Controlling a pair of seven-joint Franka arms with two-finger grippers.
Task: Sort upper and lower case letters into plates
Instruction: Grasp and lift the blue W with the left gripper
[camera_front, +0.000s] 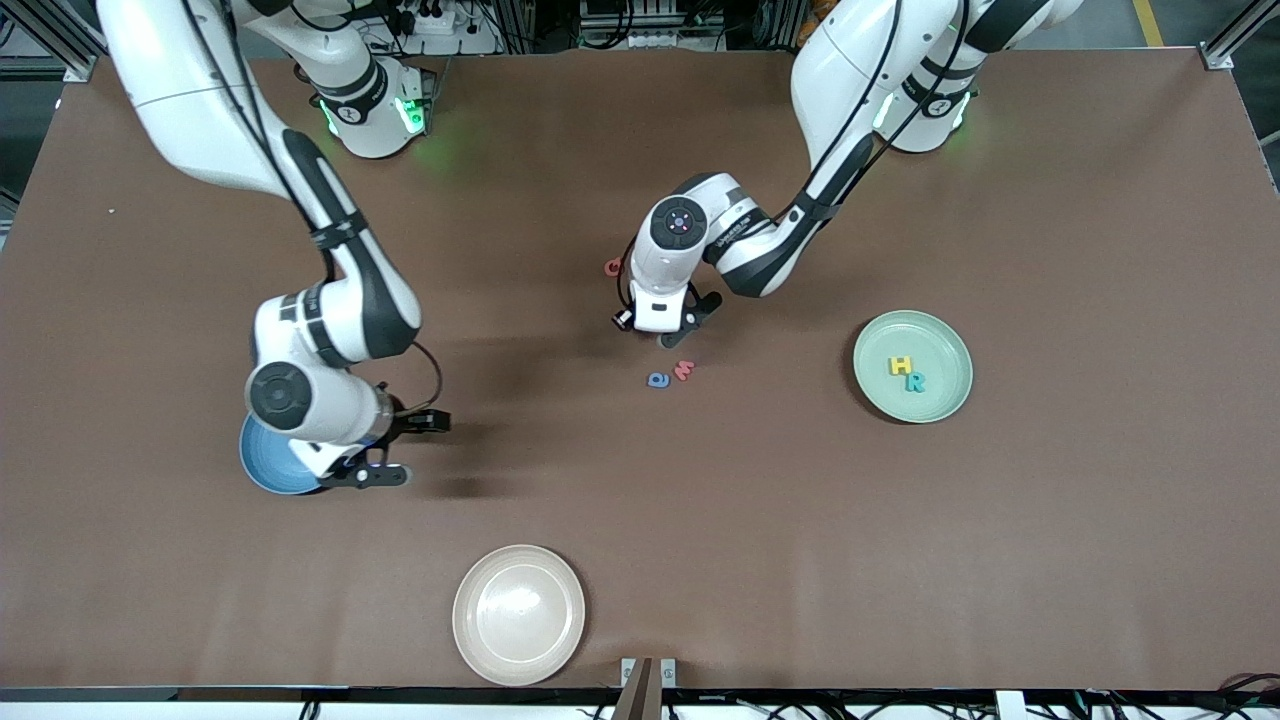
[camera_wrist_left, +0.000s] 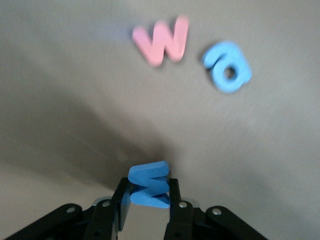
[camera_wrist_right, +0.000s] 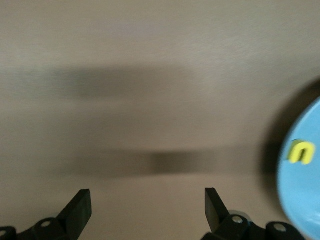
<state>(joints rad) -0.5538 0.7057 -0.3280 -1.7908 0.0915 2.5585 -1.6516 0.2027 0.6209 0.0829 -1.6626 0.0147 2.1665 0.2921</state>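
The front view showed my left gripper (camera_front: 677, 330) low over the middle of the brown table (camera_front: 1100, 520), just above centre of the frame, but my own wrist hid what it held. The left wrist view settled that: at the bottom centre of that frame my fingers (camera_wrist_left: 120, 202) were pinched on a blue letter (camera_wrist_left: 148, 184), held flat between the pads. In the upper part of the same frame lay a pink w (camera_wrist_left: 162, 40) and a blue a (camera_wrist_left: 227, 67), side by side on the table; the front view showed that pair just below my left gripper, the pink w (camera_front: 684, 370) beside the blue a (camera_front: 658, 380), and a red letter (camera_front: 612, 267) half hidden at the edge of my wrist. At the right of the front view the mint green plate (camera_front: 940, 332) held a yellow H (camera_front: 900, 366) and a teal R (camera_front: 915, 382), touching. My right gripper (camera_front: 395, 447) hovered at the lower left of the front view, fingers spread wide, beside the sky blue plate (camera_front: 262, 465), which my arm mostly covered. Only the right wrist view showed what was in that plate (camera_wrist_right: 305, 200): a yellow n (camera_wrist_right: 301, 152) at the right edge of the frame. A beige plate (camera_front: 518, 614) sat at the bottom centre of the front view.
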